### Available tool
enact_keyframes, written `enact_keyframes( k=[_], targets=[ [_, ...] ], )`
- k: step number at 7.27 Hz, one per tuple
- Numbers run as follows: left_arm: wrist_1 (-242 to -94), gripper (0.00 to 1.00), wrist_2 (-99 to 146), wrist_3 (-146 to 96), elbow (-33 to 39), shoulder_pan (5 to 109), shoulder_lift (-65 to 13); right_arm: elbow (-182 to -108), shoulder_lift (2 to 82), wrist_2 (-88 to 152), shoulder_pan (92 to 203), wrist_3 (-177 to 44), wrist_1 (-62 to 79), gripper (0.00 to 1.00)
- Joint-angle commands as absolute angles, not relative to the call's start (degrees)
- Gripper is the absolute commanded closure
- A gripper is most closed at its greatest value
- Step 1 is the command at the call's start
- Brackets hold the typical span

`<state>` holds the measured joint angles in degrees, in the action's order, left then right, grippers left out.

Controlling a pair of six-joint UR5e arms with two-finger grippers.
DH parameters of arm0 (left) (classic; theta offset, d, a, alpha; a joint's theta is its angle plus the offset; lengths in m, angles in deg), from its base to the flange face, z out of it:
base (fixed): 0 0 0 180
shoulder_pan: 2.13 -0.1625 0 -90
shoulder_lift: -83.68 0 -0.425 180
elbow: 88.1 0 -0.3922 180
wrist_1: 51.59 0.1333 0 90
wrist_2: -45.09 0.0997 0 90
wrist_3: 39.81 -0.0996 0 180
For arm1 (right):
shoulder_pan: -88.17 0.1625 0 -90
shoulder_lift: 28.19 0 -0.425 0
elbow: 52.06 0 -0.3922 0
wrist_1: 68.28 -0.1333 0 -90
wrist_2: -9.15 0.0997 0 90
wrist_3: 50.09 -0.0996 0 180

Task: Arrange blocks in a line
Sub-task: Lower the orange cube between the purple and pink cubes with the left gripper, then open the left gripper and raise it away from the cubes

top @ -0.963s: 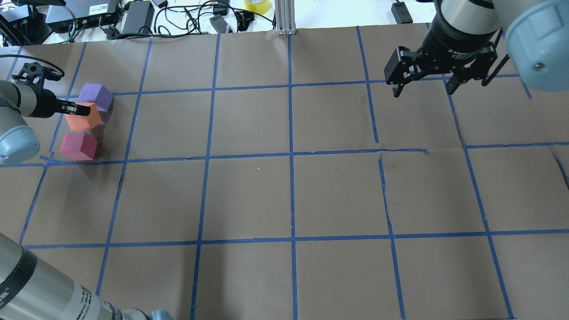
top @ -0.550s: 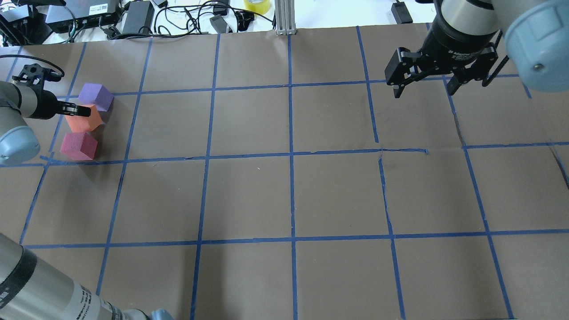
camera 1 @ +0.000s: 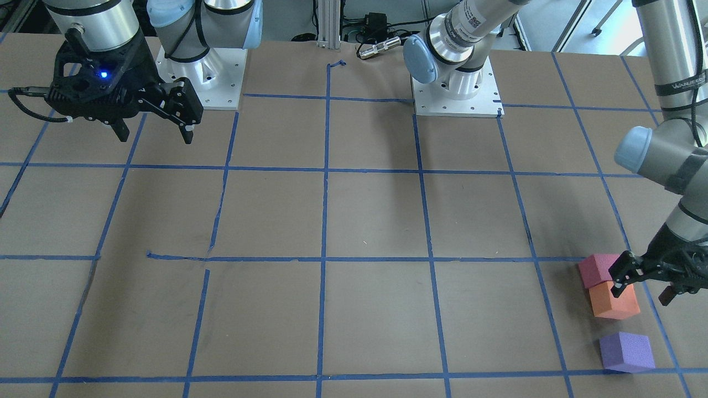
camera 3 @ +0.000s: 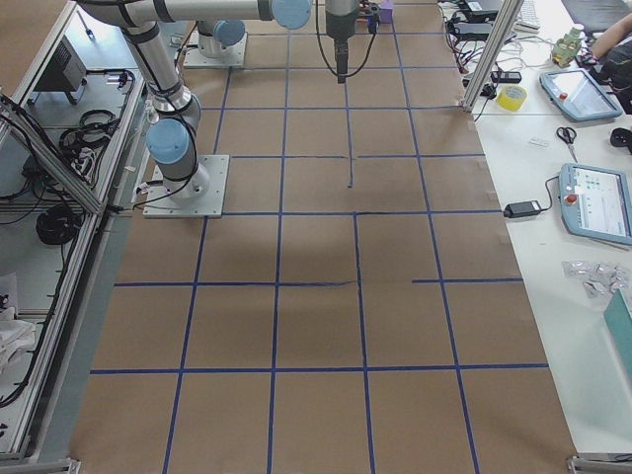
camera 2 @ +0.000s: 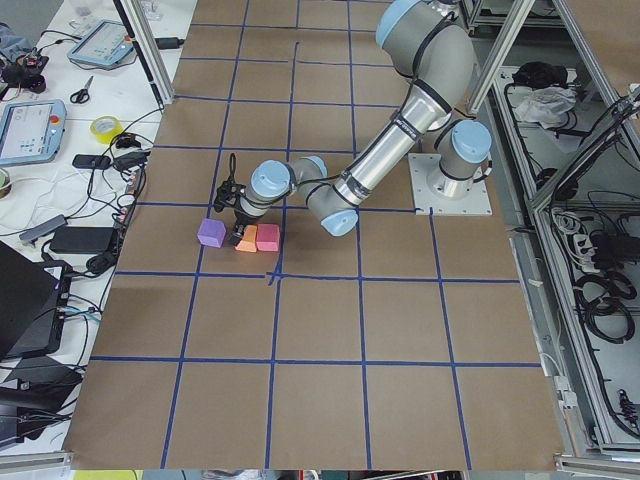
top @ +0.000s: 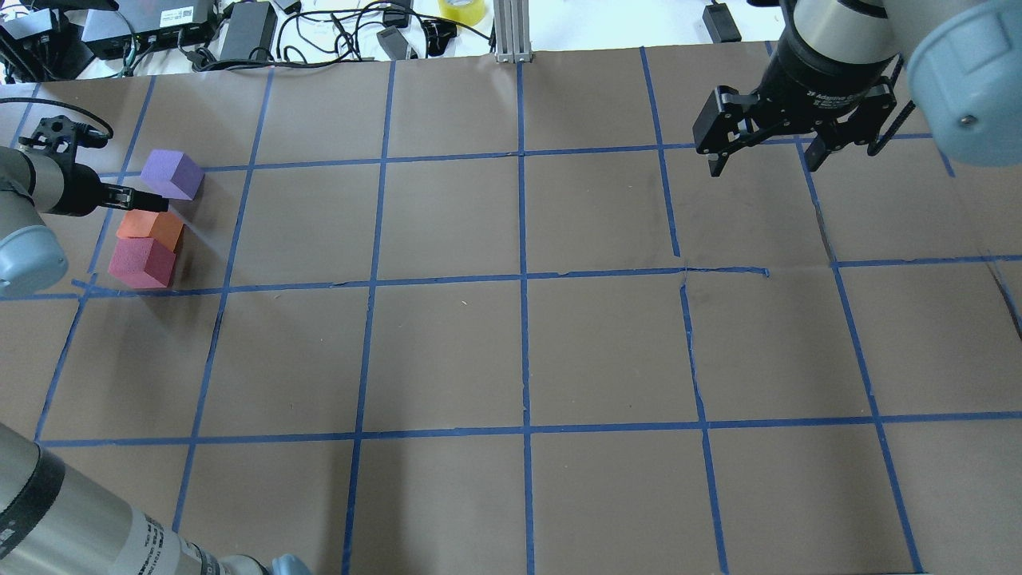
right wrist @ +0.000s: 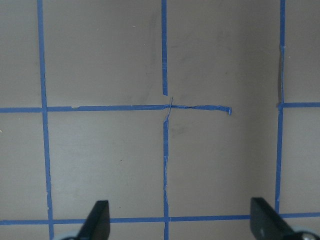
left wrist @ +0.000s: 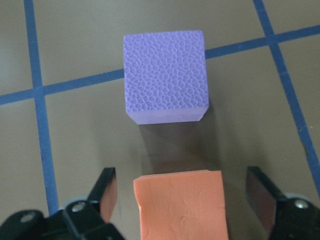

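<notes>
Three foam cubes lie at the table's far left in the overhead view. The purple block (top: 172, 174) sits apart on a blue tape line. The orange block (top: 152, 227) rests on the table against the pinkish-red block (top: 142, 262). My left gripper (top: 140, 209) hangs just over the orange block. In the left wrist view (left wrist: 182, 200) it is open, its fingers (left wrist: 107, 192) clear of both sides of the orange block (left wrist: 180, 205), with the purple block (left wrist: 166, 75) beyond. My right gripper (top: 764, 164) is open and empty, high over the far right; its wrist view (right wrist: 181, 225) shows bare paper.
Brown paper (top: 519, 351) with a blue tape grid covers the table. Cables, power bricks and a yellow tape roll (top: 461, 9) lie past the far edge. An aluminium post (top: 509, 32) stands at the far middle. The arm bases (camera 1: 456, 83) are bolted on at the robot's side.
The orange block has come down and toward the robot, from beside the purple block to the table against the pinkish-red one. The left gripper's fingers now stand off it. The right gripper barely moved.
</notes>
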<state>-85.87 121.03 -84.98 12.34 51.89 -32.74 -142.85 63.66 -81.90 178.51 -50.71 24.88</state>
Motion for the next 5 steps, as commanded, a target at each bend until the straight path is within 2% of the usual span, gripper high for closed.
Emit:
enact_keyframes(
  k=[1,3,5],
  targets=[
    [-93.3,0.0,124.4,-84.0,11.9,52.7,-25.9,-142.9,63.7,-81.9,178.5,-50.7,24.9,0.0],
    [-110.7,0.0,131.8,-79.4,7.0,57.9,-17.9,-142.9,63.6,-81.9,178.4,-50.7,24.9,0.0],
    [-124.7,0.0,137.8,-58.8,3.8,73.5,-11.9,-142.9,63.6,-81.9,178.4,-50.7,24.9,0.0]
  ],
)
